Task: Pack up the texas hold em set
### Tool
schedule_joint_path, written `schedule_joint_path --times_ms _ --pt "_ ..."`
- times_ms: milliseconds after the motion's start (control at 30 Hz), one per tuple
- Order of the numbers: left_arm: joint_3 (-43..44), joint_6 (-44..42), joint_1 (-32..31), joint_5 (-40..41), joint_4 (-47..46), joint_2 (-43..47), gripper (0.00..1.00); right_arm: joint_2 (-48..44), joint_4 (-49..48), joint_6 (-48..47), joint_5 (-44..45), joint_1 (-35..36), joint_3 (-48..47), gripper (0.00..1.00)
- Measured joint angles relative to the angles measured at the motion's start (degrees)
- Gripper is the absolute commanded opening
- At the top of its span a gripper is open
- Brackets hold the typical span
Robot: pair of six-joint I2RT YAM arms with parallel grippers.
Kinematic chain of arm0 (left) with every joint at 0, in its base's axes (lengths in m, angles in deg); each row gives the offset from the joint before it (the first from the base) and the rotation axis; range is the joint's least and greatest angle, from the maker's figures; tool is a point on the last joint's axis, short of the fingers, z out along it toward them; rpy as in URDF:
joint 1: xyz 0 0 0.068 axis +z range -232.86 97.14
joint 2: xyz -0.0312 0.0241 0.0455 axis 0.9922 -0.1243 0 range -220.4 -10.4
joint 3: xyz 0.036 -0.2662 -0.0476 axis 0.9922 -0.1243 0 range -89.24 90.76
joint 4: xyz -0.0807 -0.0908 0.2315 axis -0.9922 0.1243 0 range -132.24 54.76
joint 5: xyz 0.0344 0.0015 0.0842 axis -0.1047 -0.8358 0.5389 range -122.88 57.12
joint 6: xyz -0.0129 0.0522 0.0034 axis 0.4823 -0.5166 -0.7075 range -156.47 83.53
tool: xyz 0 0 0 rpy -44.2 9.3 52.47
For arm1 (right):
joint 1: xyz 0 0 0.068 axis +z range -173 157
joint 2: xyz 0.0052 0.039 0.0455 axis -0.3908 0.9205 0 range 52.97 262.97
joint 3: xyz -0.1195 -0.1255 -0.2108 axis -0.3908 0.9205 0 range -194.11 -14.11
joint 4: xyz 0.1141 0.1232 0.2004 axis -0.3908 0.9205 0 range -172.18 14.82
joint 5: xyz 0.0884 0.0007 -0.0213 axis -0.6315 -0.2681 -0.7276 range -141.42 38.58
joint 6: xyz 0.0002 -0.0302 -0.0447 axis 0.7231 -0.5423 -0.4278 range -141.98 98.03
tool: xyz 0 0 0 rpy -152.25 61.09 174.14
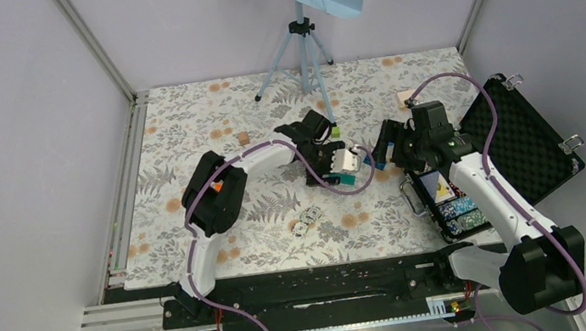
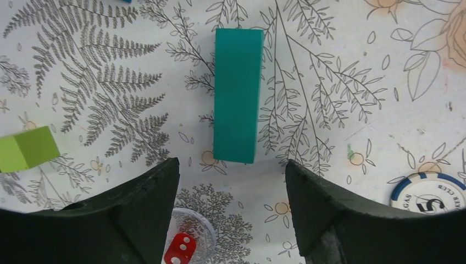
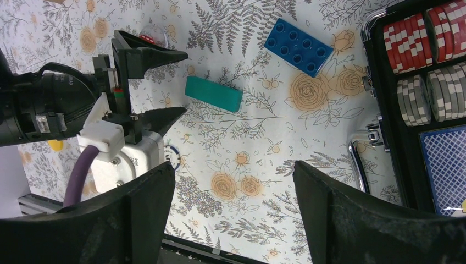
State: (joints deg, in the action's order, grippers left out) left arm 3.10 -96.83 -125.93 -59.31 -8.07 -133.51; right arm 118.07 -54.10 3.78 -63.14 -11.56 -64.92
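The texas hold em set's black briefcase (image 1: 524, 131) lies open at the right, foam-lined lid tipped back. Its tray (image 3: 409, 137) holds rows of red and grey chips (image 3: 434, 55) and a blue card deck (image 3: 446, 165). My left gripper (image 2: 232, 181) hangs open over the cloth, nothing between its fingers. A teal block (image 2: 237, 93) lies just ahead of it. A clear disc with a red die (image 2: 184, 245) sits by its left finger, and a blue-white chip (image 2: 434, 192) lies to its right. My right gripper (image 3: 233, 187) stands open and empty beside the case handle (image 3: 357, 165).
A blue studded brick (image 3: 298, 47) lies near the case's corner, a lime-green block (image 2: 27, 148) to the left. Small round discs (image 1: 305, 219) rest on the floral cloth nearer the bases. A tripod (image 1: 302, 53) stands at the back. The left gripper (image 3: 184, 82) shows close by in the right wrist view.
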Motion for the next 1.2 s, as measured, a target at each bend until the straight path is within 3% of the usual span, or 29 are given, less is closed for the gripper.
schedule_joint_path --times_ms 200,533,867,1000,1200 --pt "1.7 -1.09 -1.46 1.88 0.15 -0.87 0.69 0.0 0.07 -0.09 0.02 0.0 0.33 0.86" --pt "2.05 -2.67 -2.99 4.04 0.63 -1.05 0.58 -0.11 1.68 -0.46 0.63 -0.22 0.52 0.86" --pt "6.29 -7.21 -3.8 4.42 5.6 -3.28 0.55 -12.76 6.64 4.28 14.95 -0.74 -0.33 0.92" --pt "6.67 -8.83 -3.96 4.61 6.49 -3.41 0.5 -12.52 9.55 6.08 20.76 -1.03 -2.89 0.92" --pt "7.45 -10.03 -4.17 5.05 8.22 -3.89 0.44 -11.58 11.23 7.3 22.47 -1.03 -3.17 0.92"
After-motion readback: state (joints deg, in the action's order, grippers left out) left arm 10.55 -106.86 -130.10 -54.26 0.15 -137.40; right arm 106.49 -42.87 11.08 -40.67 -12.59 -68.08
